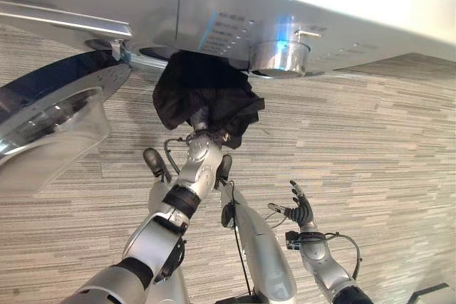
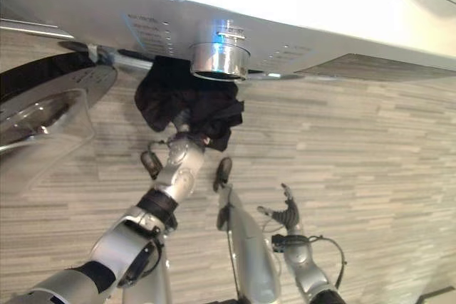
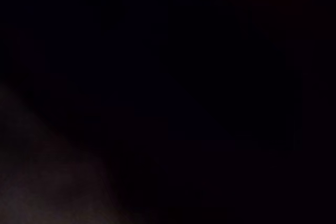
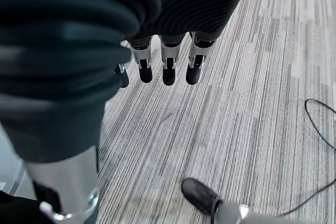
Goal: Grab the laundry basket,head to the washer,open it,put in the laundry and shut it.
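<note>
Nearest the camera, the right hand (image 1: 301,209) hangs low over the striped grey floor (image 1: 370,140), well apart from the washer. Its fingers are fully spread, and they hold nothing. From the right wrist camera the same fingers (image 4: 167,66) point down at the floor, empty.

Further out, the left arm reaches up and forward toward the front of the washer. The left hand (image 1: 201,124) is buried in a bundle of black laundry (image 1: 206,97), so only the wrist end of it shows under the cloth. Whether its fingers are curled round the cloth or lie straight cannot be told, since the fabric covers them. The left wrist camera gives nothing but darkness.

The laundry is a crumpled dark piece that hangs in folds around the hand. Its upper edge sits right at the mouth of the washer drum, just below the control panel, and most of the cloth is outside the opening.

Beyond that stands the washer (image 1: 214,5), silver and white. A round chrome dial (image 1: 279,58) sticks out from its control panel, just beside the laundry on the robot's right. On the robot's left, the washer door (image 1: 53,115) is swung wide open, with its dark rim and clear bowl-shaped window turned away from the drum.
</note>
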`<state>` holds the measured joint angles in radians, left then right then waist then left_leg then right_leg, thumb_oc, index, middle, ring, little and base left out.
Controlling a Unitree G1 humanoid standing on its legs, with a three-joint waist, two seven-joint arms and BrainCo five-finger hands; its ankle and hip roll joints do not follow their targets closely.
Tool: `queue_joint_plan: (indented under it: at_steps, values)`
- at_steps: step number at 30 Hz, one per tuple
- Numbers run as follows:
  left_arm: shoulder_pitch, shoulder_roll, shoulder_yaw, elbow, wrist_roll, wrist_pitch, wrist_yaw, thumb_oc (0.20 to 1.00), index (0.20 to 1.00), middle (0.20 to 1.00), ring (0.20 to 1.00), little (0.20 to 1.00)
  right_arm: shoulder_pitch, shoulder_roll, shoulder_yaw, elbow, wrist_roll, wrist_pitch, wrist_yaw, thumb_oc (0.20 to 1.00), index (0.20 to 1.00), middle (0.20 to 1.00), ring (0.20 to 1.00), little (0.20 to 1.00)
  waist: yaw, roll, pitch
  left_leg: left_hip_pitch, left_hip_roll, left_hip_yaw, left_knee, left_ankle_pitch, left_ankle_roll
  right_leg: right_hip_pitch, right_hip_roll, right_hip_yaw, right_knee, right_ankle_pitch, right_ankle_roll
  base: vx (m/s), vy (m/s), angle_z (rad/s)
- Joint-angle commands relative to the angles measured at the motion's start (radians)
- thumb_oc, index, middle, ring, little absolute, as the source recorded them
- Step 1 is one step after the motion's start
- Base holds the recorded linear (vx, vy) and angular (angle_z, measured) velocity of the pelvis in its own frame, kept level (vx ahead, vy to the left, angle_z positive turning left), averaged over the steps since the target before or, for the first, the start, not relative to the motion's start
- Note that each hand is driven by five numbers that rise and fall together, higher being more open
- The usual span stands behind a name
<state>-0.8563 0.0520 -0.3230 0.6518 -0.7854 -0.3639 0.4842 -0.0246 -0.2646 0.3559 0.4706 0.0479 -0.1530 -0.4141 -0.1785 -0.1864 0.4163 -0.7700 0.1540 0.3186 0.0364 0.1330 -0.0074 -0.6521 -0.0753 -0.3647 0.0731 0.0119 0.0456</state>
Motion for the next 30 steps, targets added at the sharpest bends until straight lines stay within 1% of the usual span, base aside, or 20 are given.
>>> queue_joint_plan:
  at_steps: [1,4,5,6,9,11,13,17,19,21,22,23,24,25,26,27,28,29,30]
  values:
    - [-0.061,-0.057,0.021,0.064,-0.009,-0.054,0.023,0.2,0.2,0.2,0.2,0.2,0.043,-0.019,-0.038,-0.022,0.026,-0.016,-0.02,1.0,1.0,1.0,1.0,1.0,0.002,0.016,-0.039,-0.062,-0.107,0.052,-0.067,-0.058,0.037,0.087,0.061,-0.057,0.086,-0.194,-0.001,0.06,0.018,-0.03]
    - [-0.109,-0.039,0.051,0.086,-0.026,-0.062,0.033,0.2,0.2,0.2,0.2,0.2,0.045,-0.018,-0.039,-0.025,0.026,-0.02,-0.017,1.0,1.0,1.0,1.0,1.0,-0.006,0.011,-0.045,-0.073,-0.11,0.05,-0.062,-0.067,0.04,0.083,0.06,-0.055,0.079,-0.193,0.001,0.04,0.012,0.0]
    - [-0.15,-0.023,0.075,0.104,-0.04,-0.068,0.042,0.2,0.2,0.2,0.2,0.2,0.043,-0.017,-0.038,-0.04,0.03,-0.025,-0.014,1.0,1.0,1.0,1.0,1.0,-0.012,0.005,-0.046,-0.078,-0.109,0.047,-0.063,-0.074,0.042,0.08,0.059,-0.054,0.074,-0.189,0.006,0.03,0.022,0.04]
    - [-0.153,-0.023,0.077,0.106,-0.041,-0.069,0.041,0.2,0.2,0.2,0.2,0.2,0.042,-0.018,-0.038,-0.041,0.03,-0.024,-0.014,1.0,1.0,1.0,1.0,1.0,-0.013,0.005,-0.046,-0.079,-0.109,0.047,-0.062,-0.074,0.042,0.079,0.059,-0.054,0.074,-0.189,0.007,0.03,0.027,0.04]
    - [-0.223,0.015,0.091,0.14,-0.038,-0.07,0.06,0.2,0.2,0.2,0.2,0.2,0.047,-0.025,-0.045,-0.072,0.052,-0.037,-0.005,1.0,1.0,1.0,1.0,1.0,-0.027,-0.011,-0.054,-0.093,-0.111,0.041,-0.053,-0.094,0.049,0.066,0.057,-0.049,0.08,-0.183,0.017,0.02,0.012,0.02]
    - [-0.252,0.026,0.095,0.152,-0.042,-0.07,0.063,0.2,0.2,0.2,0.2,0.2,0.044,-0.027,-0.05,-0.081,0.063,-0.041,-0.005,1.0,1.0,1.0,1.0,1.0,-0.032,-0.014,-0.055,-0.101,-0.111,0.036,-0.042,-0.104,0.053,0.054,0.056,-0.048,0.094,-0.186,0.018,0.02,-0.013,0.01]
    - [-0.301,0.058,0.111,0.169,-0.061,-0.076,0.069,0.2,0.2,0.2,0.2,0.2,0.045,-0.035,-0.05,-0.115,0.083,-0.048,0.001,1.0,1.0,1.0,1.0,1.0,-0.038,-0.017,-0.057,-0.127,-0.109,0.024,-0.003,-0.129,0.063,0.013,0.049,-0.042,0.148,-0.198,0.013,0.04,-0.034,0.01]
    - [-0.391,0.138,0.125,0.226,-0.089,-0.075,0.072,0.2,0.2,0.2,0.2,0.2,0.041,-0.064,-0.058,-0.149,0.098,-0.051,0.013,1.0,1.0,1.0,1.0,1.0,-0.051,-0.005,-0.071,-0.179,-0.099,0.004,0.064,-0.168,0.078,-0.066,0.033,-0.031,0.251,-0.222,0.007,0.03,-0.003,-0.01]
    - [-0.416,0.157,0.126,0.243,-0.099,-0.073,0.065,0.2,0.2,0.2,0.2,0.2,0.039,-0.071,-0.06,-0.155,0.102,-0.053,0.017,1.0,1.0,1.0,1.0,1.0,-0.053,-0.001,-0.075,-0.192,-0.099,0.002,0.078,-0.177,0.08,-0.081,0.028,-0.028,0.268,-0.227,0.007,0.01,0.009,-0.04]
    - [-0.482,0.21,0.124,0.288,-0.121,-0.064,0.06,0.2,0.2,0.2,0.2,0.2,0.039,-0.086,-0.07,-0.166,0.112,-0.054,0.025,1.0,1.0,1.0,1.0,1.0,-0.059,0.004,-0.082,-0.209,-0.091,-0.007,0.105,-0.198,0.087,-0.111,0.02,-0.017,0.322,-0.233,0.011,0.02,0.027,-0.06]
    - [-0.496,0.223,0.126,0.296,-0.129,-0.064,0.056,0.2,0.2,0.2,0.2,0.2,0.039,-0.089,-0.069,-0.17,0.114,-0.053,0.027,1.0,1.0,1.0,1.0,1.0,-0.061,0.004,-0.082,-0.219,-0.09,-0.01,0.124,-0.206,0.09,-0.122,0.017,-0.014,0.344,-0.235,0.012,0.01,0.029,-0.07]
    - [-0.508,0.239,0.127,0.301,-0.133,-0.064,0.057,0.2,0.2,0.2,0.2,0.2,0.041,-0.094,-0.071,-0.172,0.115,-0.053,0.029,1.0,1.0,1.0,1.0,1.0,-0.063,0.004,-0.082,-0.224,-0.088,-0.019,0.139,-0.214,0.094,-0.13,0.015,-0.008,0.363,-0.231,0.015,0.0,0.024,-0.07]
    - [-0.528,0.269,0.124,0.316,-0.145,-0.058,0.051,0.2,0.2,0.2,0.2,0.2,0.049,-0.098,-0.074,-0.174,0.126,-0.053,0.035,1.0,1.0,1.0,1.0,1.0,-0.068,0.005,-0.085,-0.241,-0.083,-0.032,0.184,-0.234,0.106,-0.15,0.011,0.008,0.408,-0.219,0.025,-0.01,0.013,-0.08]
    - [-0.537,0.28,0.117,0.318,-0.147,-0.056,0.049,0.2,0.2,0.2,0.2,0.2,0.051,-0.102,-0.075,-0.175,0.131,-0.052,0.039,1.0,1.0,1.0,1.0,1.0,-0.07,0.005,-0.087,-0.247,-0.08,-0.039,0.206,-0.243,0.111,-0.154,0.01,0.015,0.428,-0.214,0.028,0.0,0.007,-0.08]
    - [-0.539,0.281,0.117,0.321,-0.148,-0.056,0.047,0.2,0.2,0.2,0.2,0.2,0.05,-0.102,-0.075,-0.175,0.131,-0.052,0.039,1.0,1.0,1.0,1.0,1.0,-0.07,0.005,-0.088,-0.252,-0.078,-0.039,0.215,-0.249,0.112,-0.158,0.01,0.015,0.432,-0.216,0.029,0.0,0.0,0.0]
    - [-0.547,0.297,0.114,0.32,-0.159,-0.057,0.049,0.2,0.2,0.2,0.2,0.2,0.054,-0.11,-0.077,-0.183,0.148,-0.048,0.041,1.0,1.0,1.0,1.0,1.0,-0.074,0.001,-0.086,-0.274,-0.065,-0.054,0.272,-0.272,0.122,-0.176,0.006,0.023,0.478,-0.21,0.033,0.0,0.0,0.0]
    - [-0.547,0.297,0.114,0.32,-0.159,-0.057,0.049,0.2,0.2,0.2,0.2,0.2,0.054,-0.11,-0.077,-0.183,0.148,-0.048,0.041,1.0,1.0,1.0,1.0,1.0,-0.074,0.002,-0.086,-0.277,-0.064,-0.054,0.275,-0.273,0.123,-0.177,0.006,0.023,0.479,-0.211,0.033,-0.01,-0.035,0.0]
    - [-0.554,0.307,0.114,0.32,-0.167,-0.058,0.055,0.2,0.2,0.2,0.2,0.2,0.06,-0.121,-0.079,-0.192,0.16,-0.043,0.04,1.0,1.0,1.0,1.0,1.0,-0.078,-0.002,-0.078,-0.294,-0.056,-0.07,0.325,-0.293,0.136,-0.203,0.004,0.03,0.538,-0.2,0.036,0.0,0.0,0.0]
    - [-0.555,0.307,0.114,0.32,-0.167,-0.057,0.055,0.2,0.2,0.2,0.2,0.2,0.06,-0.122,-0.079,-0.194,0.161,-0.042,0.04,1.0,1.0,1.0,1.0,1.0,-0.078,0.0,-0.079,-0.303,-0.054,-0.072,0.337,-0.3,0.137,-0.21,0.003,0.029,0.546,-0.204,0.037,0.01,-0.055,-0.03]
